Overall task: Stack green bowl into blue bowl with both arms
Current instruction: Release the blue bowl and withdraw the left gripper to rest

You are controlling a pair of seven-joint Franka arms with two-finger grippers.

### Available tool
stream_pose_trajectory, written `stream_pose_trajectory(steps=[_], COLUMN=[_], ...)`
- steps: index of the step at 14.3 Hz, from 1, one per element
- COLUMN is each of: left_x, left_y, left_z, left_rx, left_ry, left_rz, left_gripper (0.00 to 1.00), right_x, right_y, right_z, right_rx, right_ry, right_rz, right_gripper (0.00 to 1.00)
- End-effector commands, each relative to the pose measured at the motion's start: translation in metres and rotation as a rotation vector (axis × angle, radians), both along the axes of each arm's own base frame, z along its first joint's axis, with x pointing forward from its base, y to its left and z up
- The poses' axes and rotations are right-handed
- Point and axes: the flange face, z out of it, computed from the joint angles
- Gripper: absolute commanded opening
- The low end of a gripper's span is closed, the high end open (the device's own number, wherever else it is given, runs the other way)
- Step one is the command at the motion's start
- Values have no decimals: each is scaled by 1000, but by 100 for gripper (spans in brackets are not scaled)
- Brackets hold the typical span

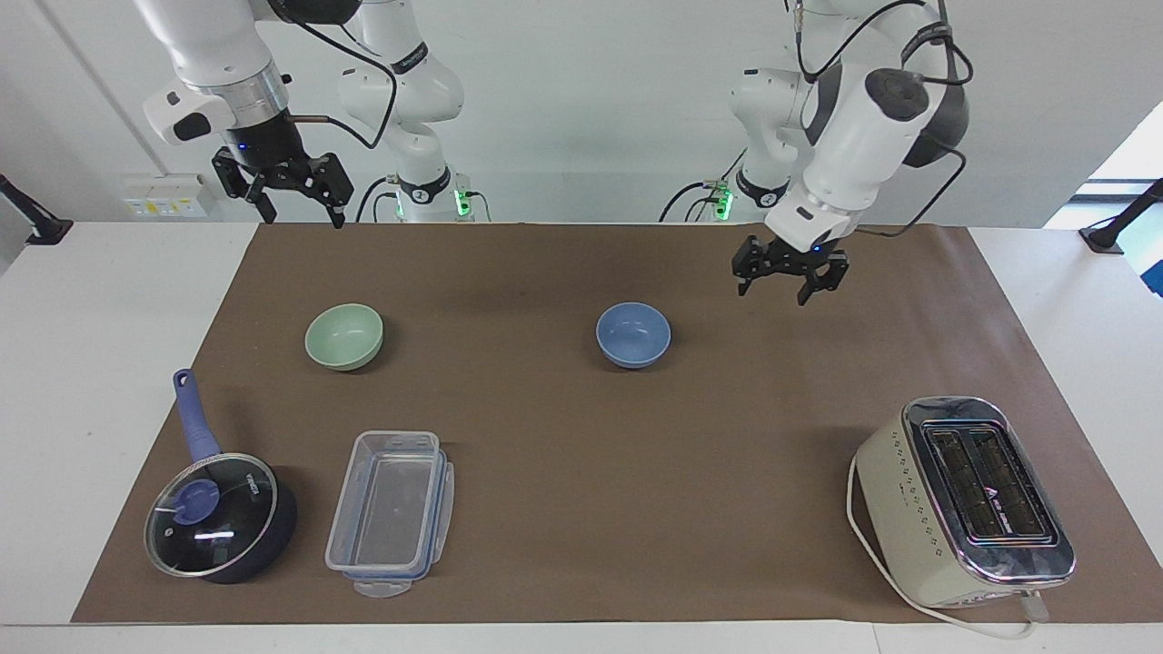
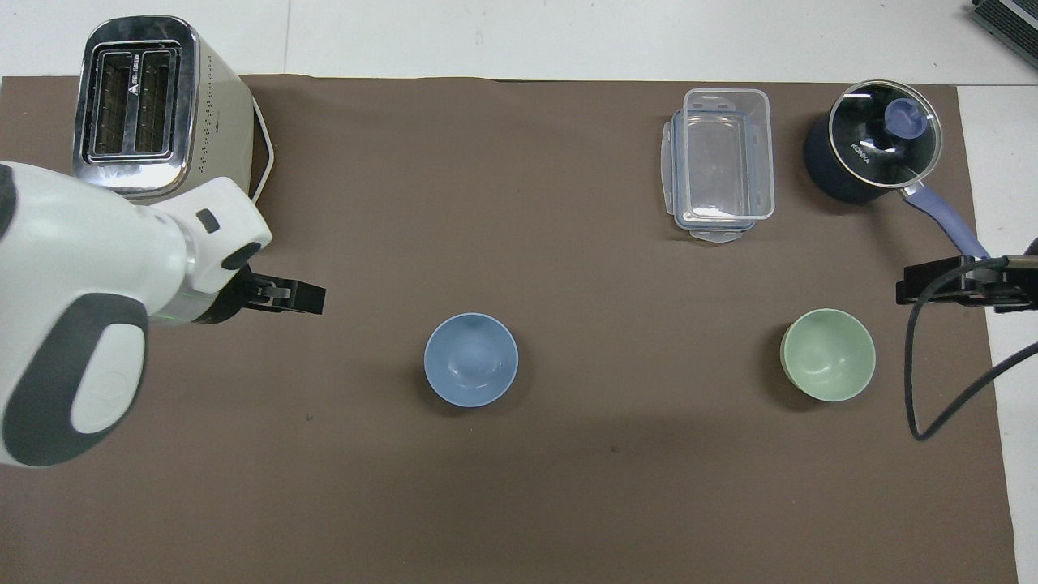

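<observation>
Right tool (image 1: 293, 211) up in the air over the mat, right arm's end; fingers spread, holding nothing, arm waits. Only its black side shows at the overhead view's edge (image 2: 965, 288).

Left tool (image 1: 785, 283) raised over bare mat toward the left arm's end, well apart from the blue bowl (image 1: 633, 334); fingers spread, nothing pinched. Overhead it pokes out dark from the white wrist (image 2: 296, 297), near the toaster.

Blue bowl upright on the mat at about mid table (image 2: 471, 359), nothing inside, nothing touching it. Green bowl (image 1: 344, 336) upright too, same row, toward the right arm's end (image 2: 828, 354), well apart from the blue one. Not stacked.

Farther from the robots: clear plastic container (image 1: 391, 511) w/ blue clips (image 2: 720, 165), farther than the green bowl. Beside it at the right arm's end, dark saucepan (image 1: 221, 516) w/ glass lid, blue handle pointing toward the robots (image 2: 872, 152). At the left arm's end, cream toaster (image 1: 965, 501) w/ chrome top, white cord looped around its base (image 2: 158, 126).
</observation>
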Motion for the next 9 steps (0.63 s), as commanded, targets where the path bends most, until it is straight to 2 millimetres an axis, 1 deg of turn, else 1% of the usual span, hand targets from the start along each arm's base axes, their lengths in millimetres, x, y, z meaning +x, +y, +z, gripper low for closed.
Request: stream_pose_trajectory(steps=[1, 2, 4, 6, 8, 9], left_x=[12, 14, 15, 16, 18, 22], left_y=[27, 41, 63, 87, 99, 101], left_z=[21, 30, 48, 50, 60, 58], left_rx=[25, 25, 28, 40, 91, 96], left_ry=[10, 6, 14, 27, 25, 28], left_rz=[-56, -53, -68, -85, -92, -90], left_gripper=[100, 100, 100, 100, 100, 100], right_x=[0, 0, 1, 1, 0, 1], right_y=[-3, -3, -3, -2, -3, -2], right_z=[3, 3, 2, 2, 3, 2], right_rx=[0, 0, 0, 0, 0, 0], right_ry=[7, 7, 9, 9, 7, 9], right_rz=[16, 16, 16, 19, 16, 17], right_gripper=[100, 100, 100, 100, 100, 100])
